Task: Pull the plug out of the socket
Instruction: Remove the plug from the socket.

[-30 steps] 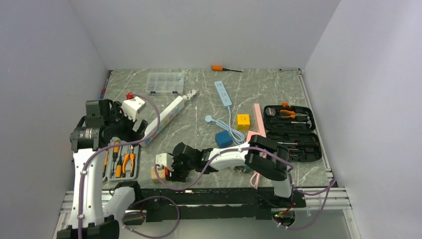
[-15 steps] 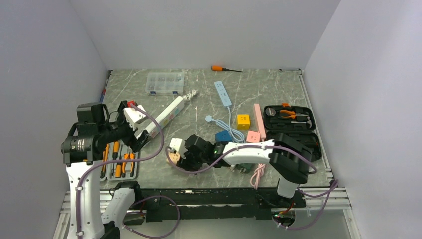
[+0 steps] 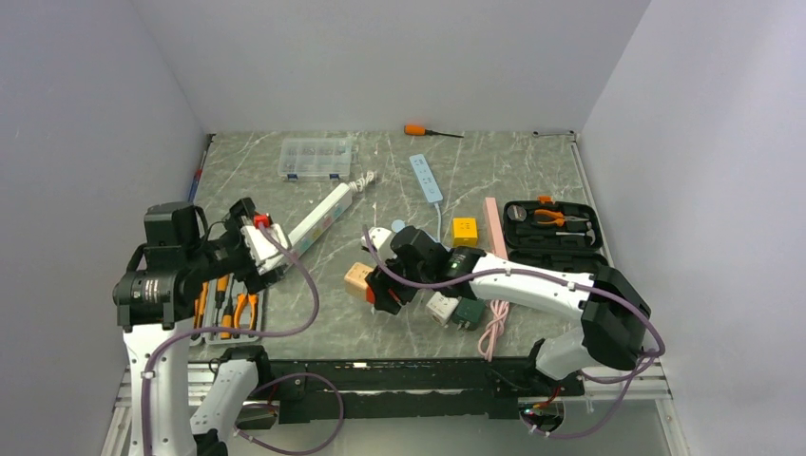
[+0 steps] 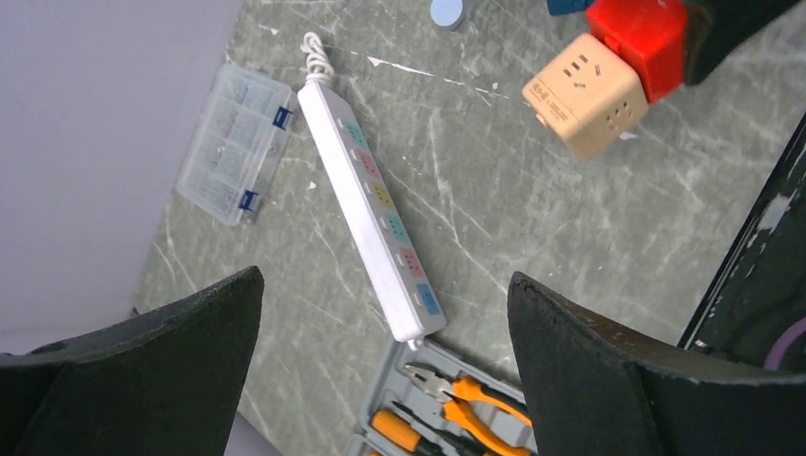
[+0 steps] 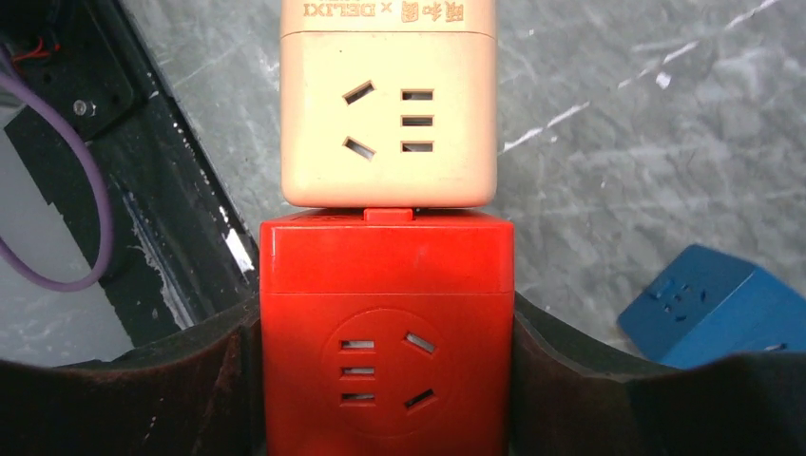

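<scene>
My right gripper [image 3: 378, 287] is shut on a red plug cube [image 5: 385, 323], one finger on each side of it. The red cube is still plugged into a beige socket cube [image 5: 388, 114], which sticks out beyond the fingertips. The pair is left of the table's middle, with the beige cube [image 3: 356, 278] toward the left arm. Both cubes also show in the left wrist view, beige [image 4: 585, 95] and red [image 4: 639, 43]. My left gripper [image 3: 261, 255] is open and empty, raised over the left side, apart from the cubes.
A long white power strip [image 4: 371, 204] and a grey tool tray with pliers [image 4: 456, 399] lie under the left gripper. A clear box [image 3: 316, 157] is at the back. A blue cube [image 5: 708, 304], white cube [image 3: 439, 306], yellow cube [image 3: 464, 228] and black tool case [image 3: 556, 252] lie to the right.
My right gripper has carried the joined red and beige cubes from the front edge back and to the right, toward the middle. My left gripper has risen a little.
</scene>
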You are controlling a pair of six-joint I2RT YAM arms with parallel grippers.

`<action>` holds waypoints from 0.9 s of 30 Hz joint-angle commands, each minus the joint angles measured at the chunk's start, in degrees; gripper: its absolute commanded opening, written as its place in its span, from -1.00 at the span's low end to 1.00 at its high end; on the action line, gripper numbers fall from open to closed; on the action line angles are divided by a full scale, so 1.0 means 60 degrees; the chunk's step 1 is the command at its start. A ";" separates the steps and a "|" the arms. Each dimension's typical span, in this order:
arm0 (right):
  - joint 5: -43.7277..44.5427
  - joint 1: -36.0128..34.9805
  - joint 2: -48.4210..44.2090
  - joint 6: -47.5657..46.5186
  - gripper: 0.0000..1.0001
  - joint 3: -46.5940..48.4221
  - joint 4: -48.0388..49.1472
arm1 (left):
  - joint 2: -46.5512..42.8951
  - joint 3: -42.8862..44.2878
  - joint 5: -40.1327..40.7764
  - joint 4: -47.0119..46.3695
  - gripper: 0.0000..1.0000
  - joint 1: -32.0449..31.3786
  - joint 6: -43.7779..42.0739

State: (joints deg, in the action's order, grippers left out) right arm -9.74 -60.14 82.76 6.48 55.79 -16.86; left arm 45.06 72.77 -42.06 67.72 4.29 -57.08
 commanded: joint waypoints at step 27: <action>-0.2487 0.0875 -0.0711 0.1554 -1.00 0.2010 -0.0407 | -0.2628 -0.4721 0.1842 -0.4178 0.99 -0.5785 -0.4601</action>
State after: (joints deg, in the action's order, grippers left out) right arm -20.45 -55.05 79.44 13.58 63.22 -25.17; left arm 27.79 45.41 -31.97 49.87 -26.70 -84.93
